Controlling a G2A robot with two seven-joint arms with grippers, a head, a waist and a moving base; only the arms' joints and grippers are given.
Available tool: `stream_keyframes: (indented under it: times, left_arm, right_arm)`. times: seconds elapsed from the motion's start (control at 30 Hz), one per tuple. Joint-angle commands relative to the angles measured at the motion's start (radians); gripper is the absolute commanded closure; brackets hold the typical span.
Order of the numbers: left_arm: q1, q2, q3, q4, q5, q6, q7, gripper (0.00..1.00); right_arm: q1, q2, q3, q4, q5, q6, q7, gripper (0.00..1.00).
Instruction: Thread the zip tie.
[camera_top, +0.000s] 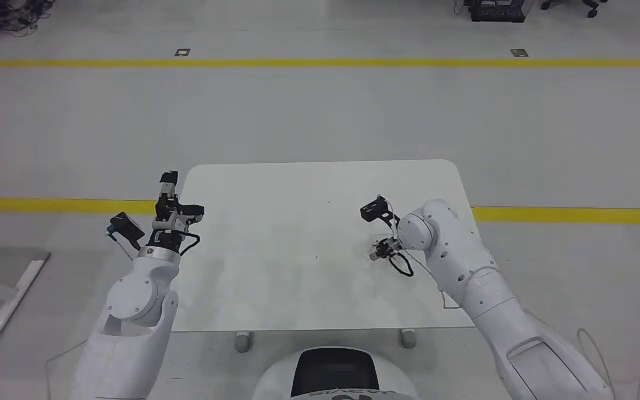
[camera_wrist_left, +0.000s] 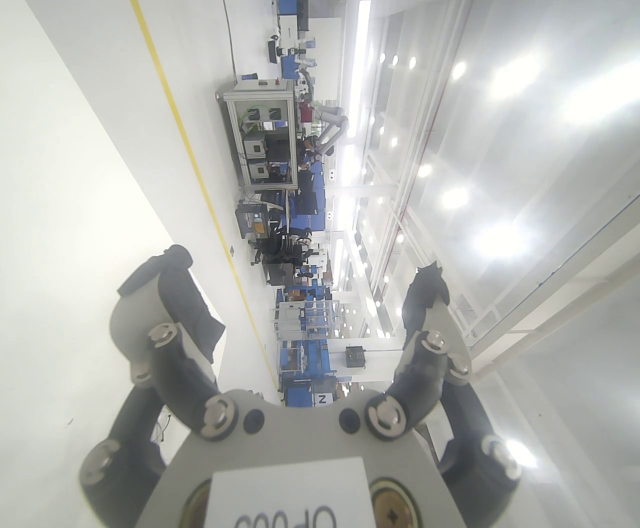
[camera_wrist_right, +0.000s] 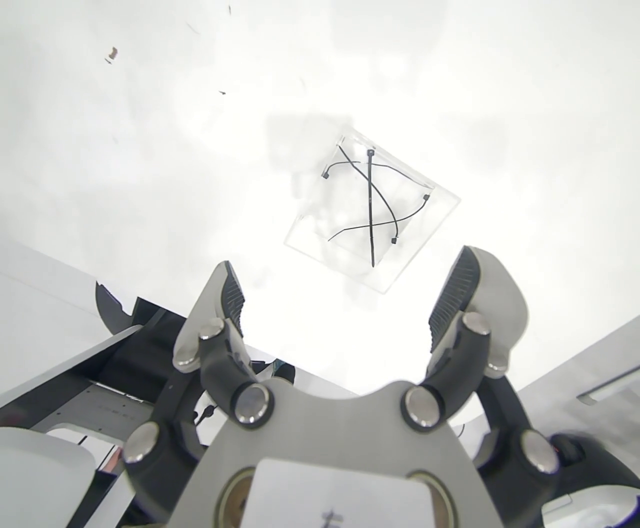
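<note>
- The right gripper (camera_wrist_right: 345, 262) stands wide open. Its two ribbed pads (camera_wrist_right: 232, 300) face each other across a broad gap and hold nothing.
- Past those fingertips and clear of them, a clear tray (camera_wrist_right: 422, 245) lies flat on the white table (camera_wrist_right: 150, 150), turned so that one corner points toward the gripper.
- The zip ties (camera_wrist_right: 370, 210) lie inside that tray, black and thin, crossing one another in a loose heap. One runs straight across the middle and the others curve over it (four small square heads can be counted, each near a tray wall). None of them touches a finger.
- In the top view the right gripper (camera_top: 383, 250) hangs over the right half of the table (camera_top: 300, 200), pointing down at it, with the forearm reaching in from the table's right side.
- The left gripper (camera_wrist_left: 300, 265) is also spread wide, and nothing sits between its dark fingers (camera_wrist_left: 170, 295). They point away from the tabletop, out toward the room.
- In the top view the left gripper (camera_top: 178, 205) sits at the table's left edge, well apart from the right gripper.
- On the floor beyond the table's far edge a yellow line (camera_top: 300, 63) runs from side to side.
</note>
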Motion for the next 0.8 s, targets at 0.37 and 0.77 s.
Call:
stream_keyframes:
  times: [0.37, 0.77]
  left_arm:
    - [0.000, 0.000, 0.000, 0.000, 0.000, 0.000, 0.000, 0.00]
    - [0.000, 0.000, 0.000, 0.000, 0.000, 0.000, 0.000, 0.00]
  right_arm:
    - [0.001, -0.004, -0.021, 0.038, 0.010, 0.007, -0.057, 0.69]
    - [0.049, -0.022, -0.063, 0.157, 0.005, 0.020, -0.140, 0.72]
